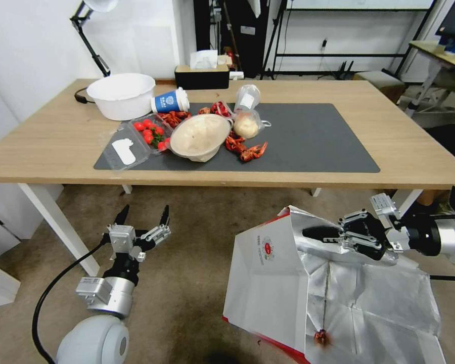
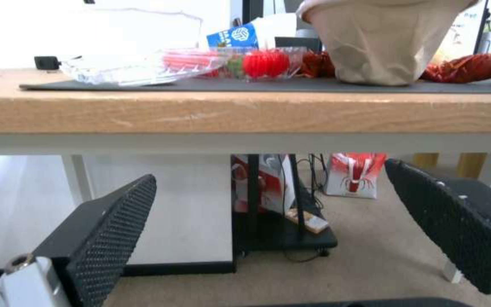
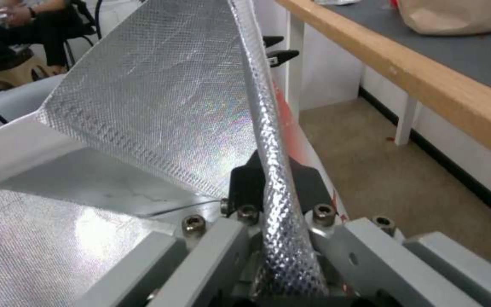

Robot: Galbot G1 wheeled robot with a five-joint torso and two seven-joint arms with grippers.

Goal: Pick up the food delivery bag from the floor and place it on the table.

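Between right end effector [image 1: 322, 233] fingers (pinched): bag rim [image 3: 268, 140]

right gripper [image 3: 279, 187] is clamped on the silver foil-lined delivery bag's rim [image 3: 268, 128], light-wood table edge [image 3: 427, 89] upper right.

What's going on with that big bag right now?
Right tool shut on the food delivery bag rim, bag low by the floor. Left tool open, idle. Table edge close ahead.

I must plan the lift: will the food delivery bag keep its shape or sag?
The food delivery bag will probably sag: its foil walls are creased and folded. The right gripper pinches one thin edge, so it may tilt. It looks light.
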